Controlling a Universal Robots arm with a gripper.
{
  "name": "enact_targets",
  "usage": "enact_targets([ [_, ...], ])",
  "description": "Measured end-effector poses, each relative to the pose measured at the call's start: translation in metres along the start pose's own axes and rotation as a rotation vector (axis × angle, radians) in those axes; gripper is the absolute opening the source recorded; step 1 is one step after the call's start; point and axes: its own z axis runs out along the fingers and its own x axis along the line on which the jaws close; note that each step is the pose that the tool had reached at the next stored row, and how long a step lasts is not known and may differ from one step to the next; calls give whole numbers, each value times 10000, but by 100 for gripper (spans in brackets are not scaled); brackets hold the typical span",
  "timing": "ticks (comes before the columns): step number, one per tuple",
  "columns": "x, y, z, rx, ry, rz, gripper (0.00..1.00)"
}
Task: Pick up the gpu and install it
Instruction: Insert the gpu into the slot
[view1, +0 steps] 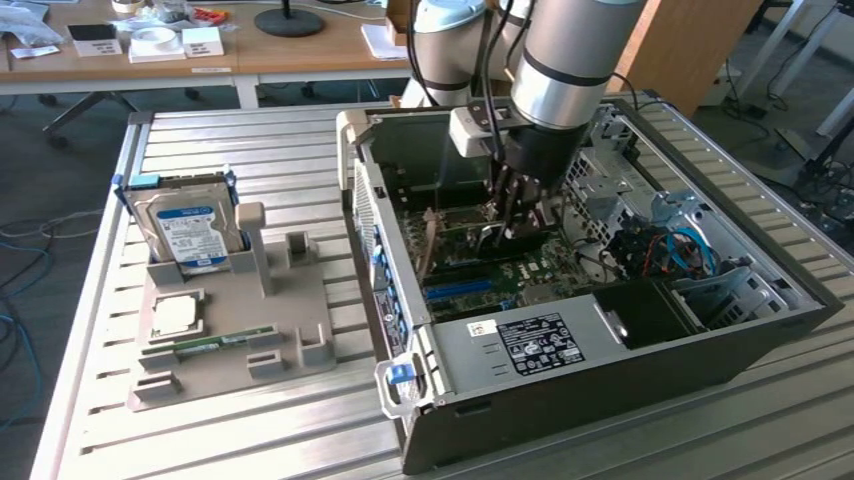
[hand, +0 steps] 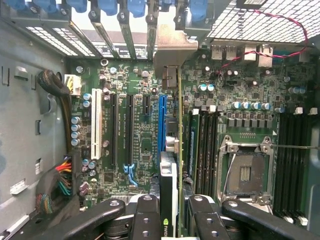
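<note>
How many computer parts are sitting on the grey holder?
3. The hard drive stands upright at the far end of the holder, the square CPU lies flat in front of it, and the green RAM stick lies nearest the camera. None seem hidden.

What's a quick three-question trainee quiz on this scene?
1. True or false: the tool is shut on the thin, dark-faced rectangular graphics card, inside the open dark grey metal computer case.
2. What stands upright in the grey plastic fixture tray? A) the silver hard drive with a blue-and-white label B) a monitor C) a keyboard
3. Short answer: in the wrist view, what colour is the long motherboard slot closest to the card?

Key: 1 true; 2 A; 3 blue.
</note>
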Motion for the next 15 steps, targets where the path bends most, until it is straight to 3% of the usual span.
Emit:
enact_targets([
  [15, 5, 28, 79, -1, -13, 0, 27],
])
